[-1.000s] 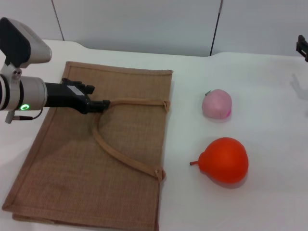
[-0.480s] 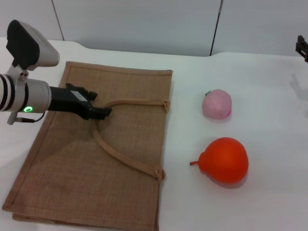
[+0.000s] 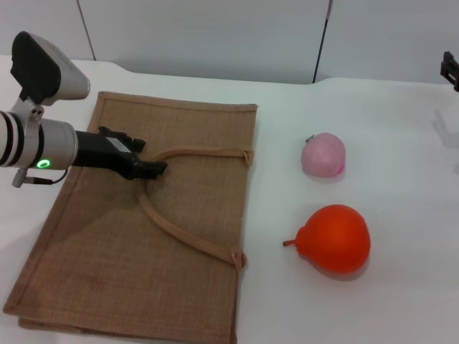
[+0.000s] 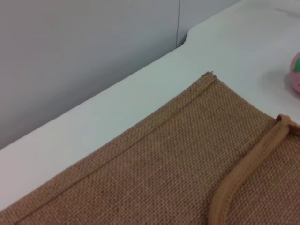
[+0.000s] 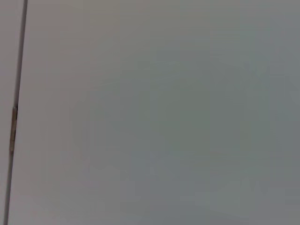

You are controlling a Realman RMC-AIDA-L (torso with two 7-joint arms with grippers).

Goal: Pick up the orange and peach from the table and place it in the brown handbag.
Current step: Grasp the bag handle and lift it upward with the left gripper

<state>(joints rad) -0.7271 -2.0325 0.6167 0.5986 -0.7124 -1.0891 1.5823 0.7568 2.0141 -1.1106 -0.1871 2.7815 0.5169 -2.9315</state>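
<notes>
The brown handbag (image 3: 107, 244) lies flat on the left of the white table, and its weave fills the lower part of the left wrist view (image 4: 154, 164). My left gripper (image 3: 152, 168) is over the bag's upper part, partly open at the bend of its looped strap handle (image 3: 193, 240), which also shows in the left wrist view (image 4: 234, 187). The pale pink peach (image 3: 323, 154) lies right of the bag, and its edge shows in the left wrist view (image 4: 295, 70). The orange (image 3: 337, 238) lies nearer me, stem pointing left. My right gripper (image 3: 450, 72) is parked at the far right edge.
The white table (image 3: 387, 308) runs back to a grey panelled wall (image 3: 215, 36). Its far edge curves just behind the bag. The right wrist view shows only a blank grey surface.
My left gripper has moved slightly toward me and to the right, and the strap's bend has stayed in place. The fruits and the right arm have not moved.
</notes>
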